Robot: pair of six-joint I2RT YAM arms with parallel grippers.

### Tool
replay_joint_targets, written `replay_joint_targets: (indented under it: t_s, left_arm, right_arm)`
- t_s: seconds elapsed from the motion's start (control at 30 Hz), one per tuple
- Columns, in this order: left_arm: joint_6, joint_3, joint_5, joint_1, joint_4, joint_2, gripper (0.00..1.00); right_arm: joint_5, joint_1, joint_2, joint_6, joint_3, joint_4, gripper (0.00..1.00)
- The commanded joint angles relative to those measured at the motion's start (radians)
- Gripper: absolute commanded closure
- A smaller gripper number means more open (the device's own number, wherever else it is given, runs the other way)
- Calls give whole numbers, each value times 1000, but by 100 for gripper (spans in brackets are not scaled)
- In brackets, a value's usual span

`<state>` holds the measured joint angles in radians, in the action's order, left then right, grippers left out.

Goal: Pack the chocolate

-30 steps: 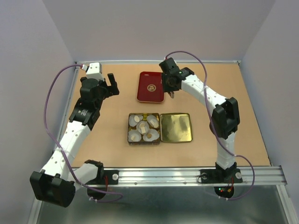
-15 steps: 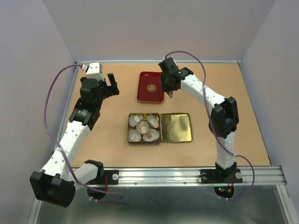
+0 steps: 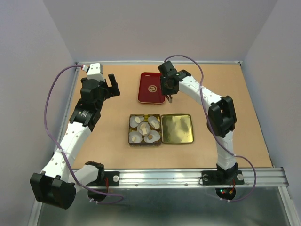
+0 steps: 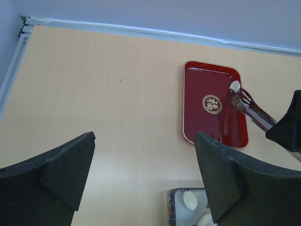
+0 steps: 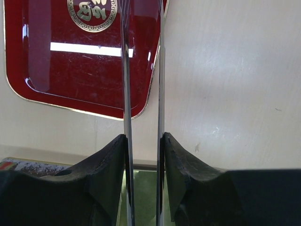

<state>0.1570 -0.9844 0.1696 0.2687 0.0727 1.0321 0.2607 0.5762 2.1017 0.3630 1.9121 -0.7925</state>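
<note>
While right pincer (image 5: 143, 141) pinched tweezers (image 5: 126, 94) over tray (image 4: 197, 117), chocolate (image 4: 234, 85) sat at their tips — more lay in cups (image 3: 154, 139) inside tin (image 3: 130, 132); left pincer (image 4: 145, 139) spread wide over table (image 4: 117, 94).

Right jaws with tweezers (image 4: 251, 109) moved down a little.

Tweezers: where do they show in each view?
Top external: tweezers upper centre, at the red tray, on its right edge.
Left wrist: tweezers right side, tips over the tray's right part.
Right wrist: tweezers centre, two blades running bottom to top.
Shared landmark: the red tray.
</note>
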Motion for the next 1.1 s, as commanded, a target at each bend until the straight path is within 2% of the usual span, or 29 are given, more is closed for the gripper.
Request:
replay_joint_targets:
  t_s: [0.0,0.3,1.07]
  left_arm:
    - [-14,-50,2,7,-25,-21,1]
    - [-13,-50,2,9,-25,-23,1]
    - [-14,-51,5,12,-25,-27,1]
  right_arm:
    - [2,-6,-2,16,76,44,58]
    - [35,-7,27,22,117,41,58]
    - [18,-29,49,45,93,30,57]
